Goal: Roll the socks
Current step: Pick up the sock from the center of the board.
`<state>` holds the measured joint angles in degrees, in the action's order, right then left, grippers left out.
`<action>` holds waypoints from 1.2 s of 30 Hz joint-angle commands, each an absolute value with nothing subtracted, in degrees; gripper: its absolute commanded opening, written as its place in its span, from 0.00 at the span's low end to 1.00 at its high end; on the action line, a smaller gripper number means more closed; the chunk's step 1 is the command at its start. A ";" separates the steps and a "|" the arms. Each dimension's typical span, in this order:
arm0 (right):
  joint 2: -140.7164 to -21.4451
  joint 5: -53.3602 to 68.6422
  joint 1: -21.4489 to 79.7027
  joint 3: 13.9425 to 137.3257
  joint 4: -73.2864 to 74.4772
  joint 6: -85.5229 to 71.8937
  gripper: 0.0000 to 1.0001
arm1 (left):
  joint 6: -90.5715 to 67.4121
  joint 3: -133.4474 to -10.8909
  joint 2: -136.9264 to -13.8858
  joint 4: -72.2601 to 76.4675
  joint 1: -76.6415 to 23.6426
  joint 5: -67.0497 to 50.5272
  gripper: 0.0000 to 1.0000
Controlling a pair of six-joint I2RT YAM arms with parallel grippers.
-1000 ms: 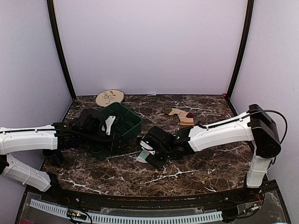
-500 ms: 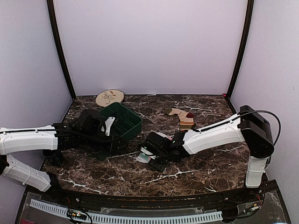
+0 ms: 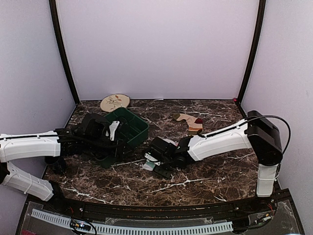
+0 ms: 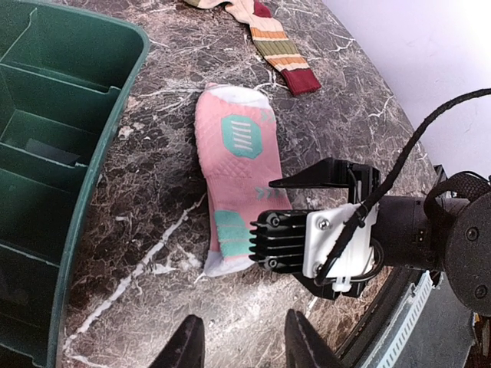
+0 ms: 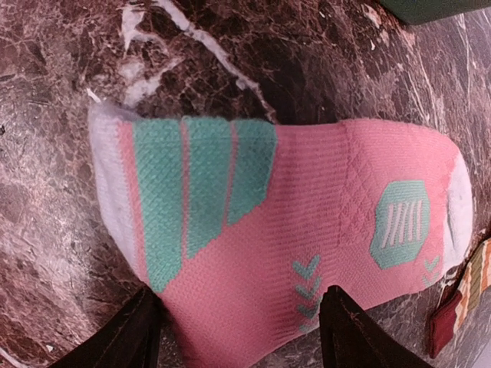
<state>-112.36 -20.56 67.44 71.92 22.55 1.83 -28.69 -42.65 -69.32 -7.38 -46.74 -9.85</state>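
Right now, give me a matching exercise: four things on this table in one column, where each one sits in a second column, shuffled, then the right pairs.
Things
1. pink sock
2. striped sock
3. green compartment bin
4. round floral plate

Places
A. just left of the pink sock
B. far back on the left
C. lying flat under the open right gripper
D. far side, right of centre, nothing touching it

Pairs: 1-C, 2-D, 3-A, 4-B
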 commanded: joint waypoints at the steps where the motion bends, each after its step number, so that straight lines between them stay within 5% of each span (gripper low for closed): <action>1: -115.23 -17.60 66.24 73.14 24.92 3.89 0.66 | -28.15 -41.66 -69.66 -5.82 -46.25 -10.89 0.39; 15: -116.62 -10.90 64.01 72.59 25.63 3.95 0.27 | -26.70 -43.53 -73.17 -5.04 -45.20 -12.60 0.39; 36: -115.06 6.93 58.36 73.25 24.70 0.76 0.17 | -21.37 -44.74 -76.27 -6.03 -45.04 -13.53 0.40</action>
<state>-113.80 -0.58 59.90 73.71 22.37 2.83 -23.53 -43.13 -76.14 -5.91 -45.47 -12.71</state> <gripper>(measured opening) 0.173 0.396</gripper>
